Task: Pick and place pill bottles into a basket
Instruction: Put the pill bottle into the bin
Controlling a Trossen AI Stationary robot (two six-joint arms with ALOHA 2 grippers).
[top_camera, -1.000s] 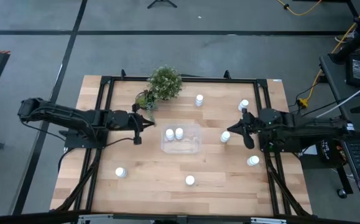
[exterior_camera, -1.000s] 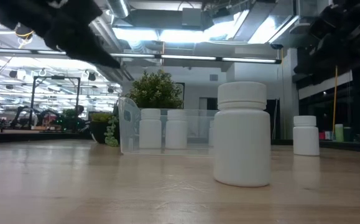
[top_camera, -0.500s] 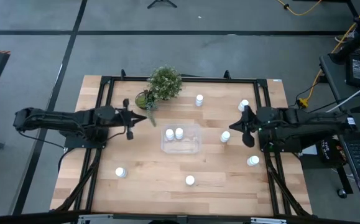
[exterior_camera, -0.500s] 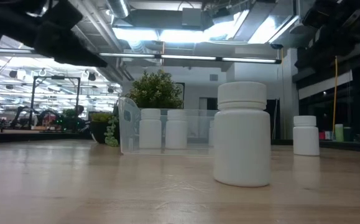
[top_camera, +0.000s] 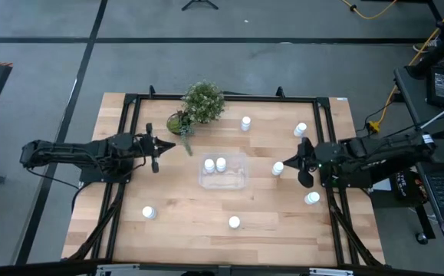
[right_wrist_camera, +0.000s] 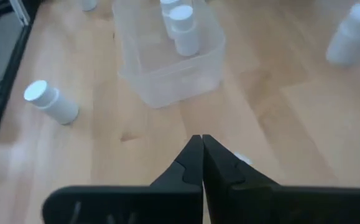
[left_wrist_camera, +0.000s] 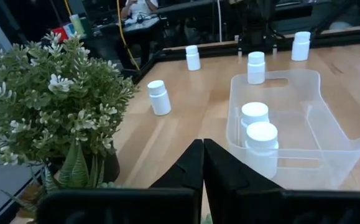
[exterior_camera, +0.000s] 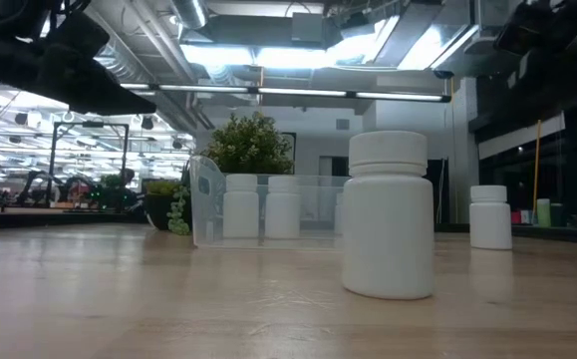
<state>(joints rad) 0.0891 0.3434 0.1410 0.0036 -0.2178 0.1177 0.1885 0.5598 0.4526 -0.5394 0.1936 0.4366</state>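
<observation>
In the low view the nearest thing is one pill bottle (exterior_camera: 389, 214), standing upright on the table (exterior_camera: 119, 299). Behind it stands the basket (exterior_camera: 313, 209) with two bottles (exterior_camera: 240, 205) inside, and behind the basket is the plant (exterior_camera: 251, 145). One more bottle (exterior_camera: 490, 216) stands far on the side.

The high view shows what the low view cannot: the basket (top_camera: 223, 170) is in the middle of the table (top_camera: 191, 215), and six bottles stand loose around it. Two of them (top_camera: 235, 222) are near the front edge. The left gripper (top_camera: 164, 145) is to the left of the basket and the plant (top_camera: 198, 105), touching neither. The right gripper (top_camera: 294, 162) is just beside a bottle (top_camera: 278, 168) at the basket's right side.

The left wrist view shows the left gripper's fingers (left_wrist_camera: 195, 171) pressed together, holding nothing, with the plant (left_wrist_camera: 49, 106) near and the basket (left_wrist_camera: 291, 118) beyond. In the right wrist view the right gripper (right_wrist_camera: 202, 163) is also closed and empty, above bare wood, with the basket (right_wrist_camera: 170, 59) farther away.
</observation>
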